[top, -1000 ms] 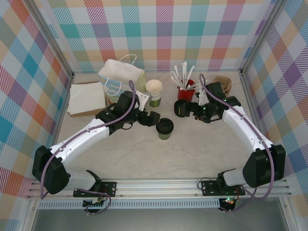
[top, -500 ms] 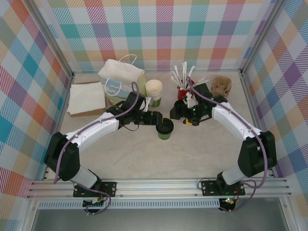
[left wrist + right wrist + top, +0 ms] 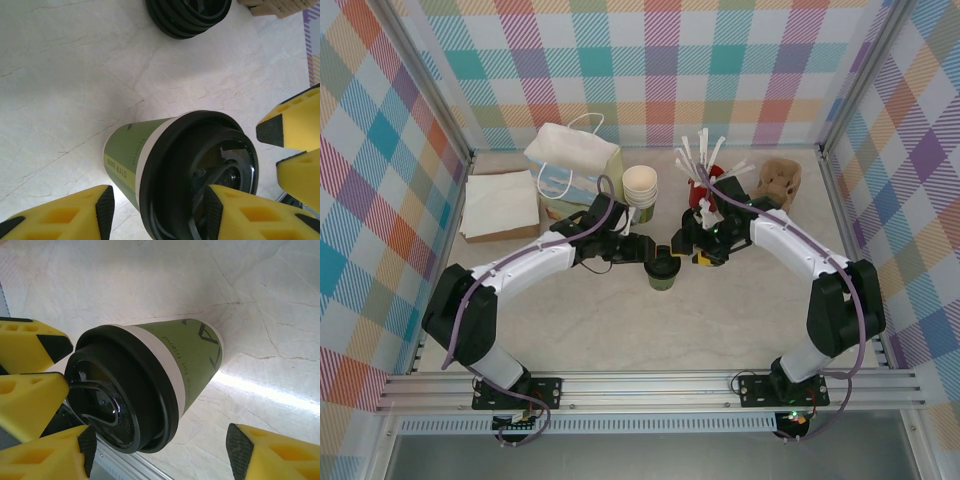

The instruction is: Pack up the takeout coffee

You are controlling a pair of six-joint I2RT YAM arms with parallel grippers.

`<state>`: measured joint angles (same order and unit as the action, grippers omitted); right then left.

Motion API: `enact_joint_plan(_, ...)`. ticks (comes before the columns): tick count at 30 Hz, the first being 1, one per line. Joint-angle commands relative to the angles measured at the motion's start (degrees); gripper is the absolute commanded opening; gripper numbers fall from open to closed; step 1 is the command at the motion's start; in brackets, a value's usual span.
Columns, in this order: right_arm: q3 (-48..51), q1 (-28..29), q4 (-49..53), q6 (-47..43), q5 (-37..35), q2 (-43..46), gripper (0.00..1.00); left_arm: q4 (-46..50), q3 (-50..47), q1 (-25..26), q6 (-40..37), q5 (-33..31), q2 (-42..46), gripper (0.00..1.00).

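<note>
The left claw [image 3: 159,206] stands partly open astride the cup [image 3: 125,160]. One pad is just beside the green wall, with a sliver of tabletop [image 3: 60,90] showing between them, and the other is hard by the rim of the black lid [image 3: 190,165]. As far as the wrist view shows, it grips nothing yet. The right claw [image 3: 160,442] faces it from the opposite side and is spread wider. One of its fingers is near the lid, the other is well apart from the cup's wall, and it holds nothing. The fingers of the two claws come close to each other at the lid. From above, the cup stands upright on the tabletop at mid-table, squarely between the two claws, with its long axis vertical and its lid on. Both claws reach it from the sides, so either could pinch across the wall. The left sits tighter to it. The bag [image 3: 575,160] lies to the far left, behind the left arm, so I judge the left arm better placed to carry the cup there. The right claw would first need to draw clear.
</note>
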<state>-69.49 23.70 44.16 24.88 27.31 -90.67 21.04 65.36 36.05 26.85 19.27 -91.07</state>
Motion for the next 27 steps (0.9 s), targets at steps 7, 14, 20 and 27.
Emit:
enact_joint_plan(7, -1.1, 0.8, 1.7, 0.3, 1.3, -2.0, 0.63, 1.8, 0.1, -0.5, -0.4, -0.9, -0.5, 0.43)
enact_joint_plan(14, -1.2, 1.3, 1.8, 0.6, 1.6, -3.3, 0.58, 1.6, -0.3, -0.5, -0.7, -0.5, -0.7, 0.40)
enact_joint_plan(20, -1.4, 1.4, 3.1, 0.4, 0.7, -4.7, 0.53, 2.0, -0.4, -0.5, -0.9, -0.6, -1.2, 0.38)
enact_joint_plan(27, -1.5, 1.4, 5.7, 0.2, -2.0, -6.1, 0.50, 3.3, -0.9, -0.5, -2.0, -2.0, -2.1, 0.36)
